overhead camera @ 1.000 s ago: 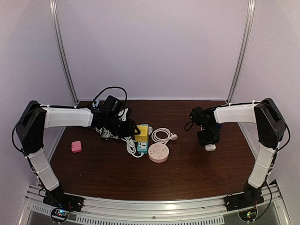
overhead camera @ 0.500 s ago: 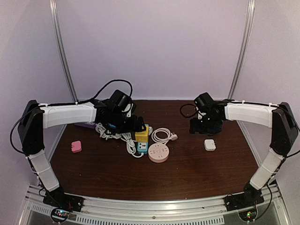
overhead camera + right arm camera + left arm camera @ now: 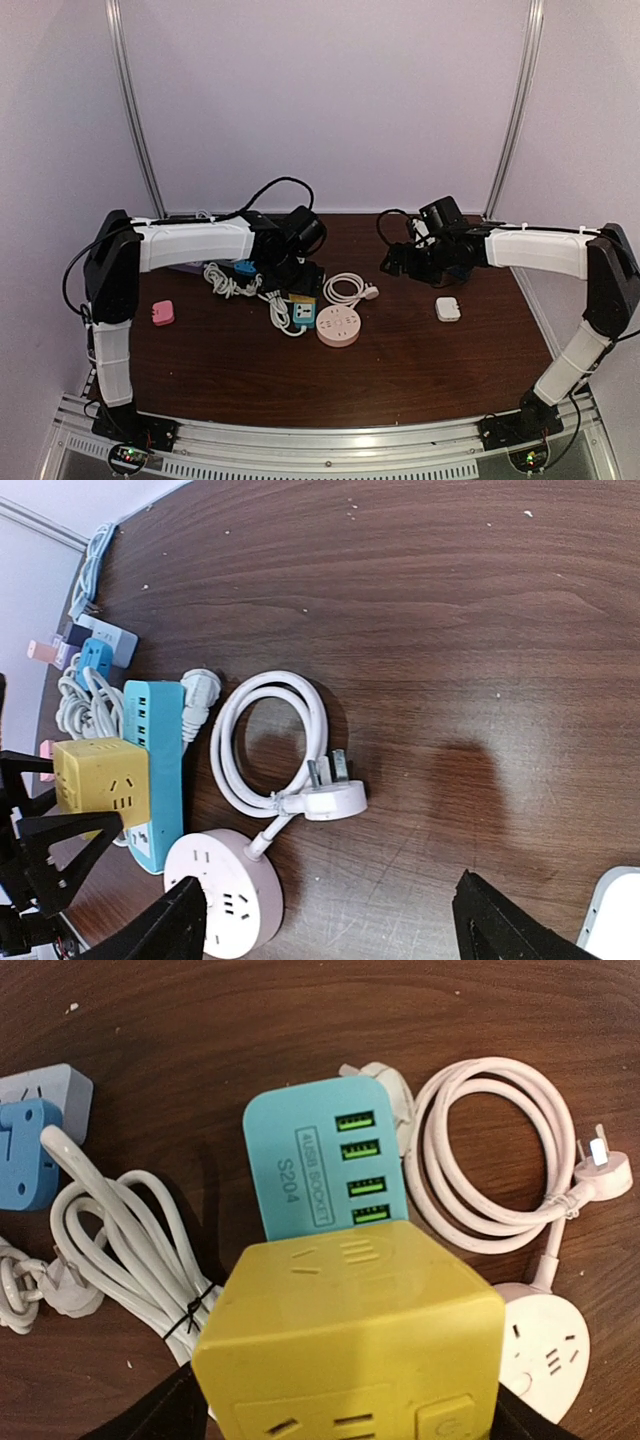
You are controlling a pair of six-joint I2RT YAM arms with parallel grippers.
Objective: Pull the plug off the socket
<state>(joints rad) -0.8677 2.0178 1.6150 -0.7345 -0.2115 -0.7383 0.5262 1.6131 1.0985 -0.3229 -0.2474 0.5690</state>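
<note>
A yellow cube plug (image 3: pixel 350 1330) sits plugged into a light blue power strip (image 3: pixel 320 1165) with USB ports. My left gripper (image 3: pixel 345 1425) is open and straddles the cube, with one black finger (image 3: pixel 165 1415) at each side. In the top view the left gripper (image 3: pixel 298 275) covers most of the cube (image 3: pixel 301 292) and the strip (image 3: pixel 303 315) pokes out below. The right wrist view shows the cube (image 3: pixel 95 775) on the strip (image 3: pixel 160 750). My right gripper (image 3: pixel 330 950) is open and empty above bare table, to the right of the strip (image 3: pixel 398 262).
A white coiled cable with its plug (image 3: pixel 330 798) runs to a pink round socket (image 3: pixel 338 326) beside the strip. A small white adapter (image 3: pixel 447 309) lies under the right arm. Bundled white cables (image 3: pixel 120 1240), a blue adapter (image 3: pixel 25 1155) and a pink block (image 3: pixel 162 313) lie on the left.
My left arm has moved right and now has the yellow cube between its fingers. My right gripper has left the white adapter on the table, then risen and moved left.
</note>
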